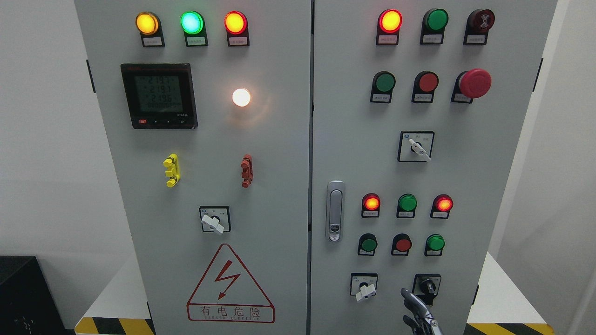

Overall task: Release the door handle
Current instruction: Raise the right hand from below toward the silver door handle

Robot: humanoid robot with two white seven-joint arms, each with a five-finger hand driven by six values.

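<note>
The silver door handle sits upright and flush in its recess at the left edge of the cabinet's right door. Both doors look closed, with a thin dark seam between them. Only the metal fingers of my right hand show, rising from the bottom edge right of the middle, in front of the lower switches. They are loosely spread and hold nothing. The hand is well below and to the right of the handle, not touching it. My left hand is out of sight.
The grey cabinet's doors carry lit indicator lamps, push buttons, a red mushroom stop button, a meter display and rotary switches. A black box stands at the lower left. Yellow-black hazard tape marks the plinth edge.
</note>
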